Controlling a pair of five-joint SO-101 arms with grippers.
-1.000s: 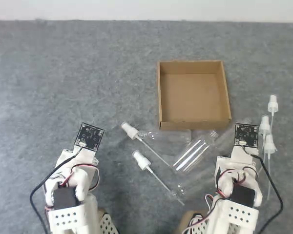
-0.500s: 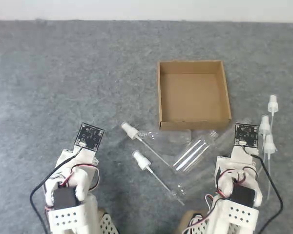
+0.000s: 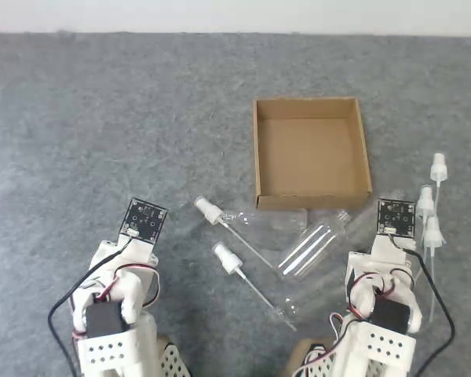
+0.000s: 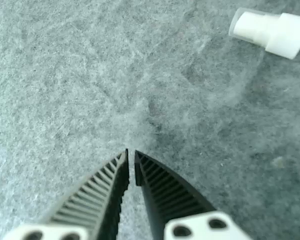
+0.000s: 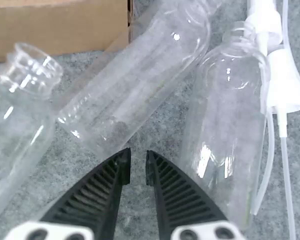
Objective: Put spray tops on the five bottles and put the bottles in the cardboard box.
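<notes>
Grey mat (image 3: 102, 118): covered the whole work area, a soft bed on which round parts were unlikely to roll.

Cardboard box (image 3: 256, 157): sat open-topped and unfilled beyond the arms, nearer the right arm. That placement probably made for a short drop-off.

Left gripper (image 4: 130, 157): hung low over bare mat with its fingers closed tip to tip and nothing between them. A spray top lay nearby, which looked like its likely first pick.

Right gripper (image 5: 137, 160): was poised just above the bottles with its fingers drawn almost together and holding nothing. They would have needed to spread before taking a body.

Bottles (image 3: 312, 247): lay clear, uncapped and on their sides, clustered between the arms just in front of the box and touching one another. None was yet fitted or boxed.

Spray tops (image 3: 228, 258): two lay with trailing tubes toward the left arm, and three more lay in a row beside the right arm. The split seemed meant to give each arm its own supply.
</notes>
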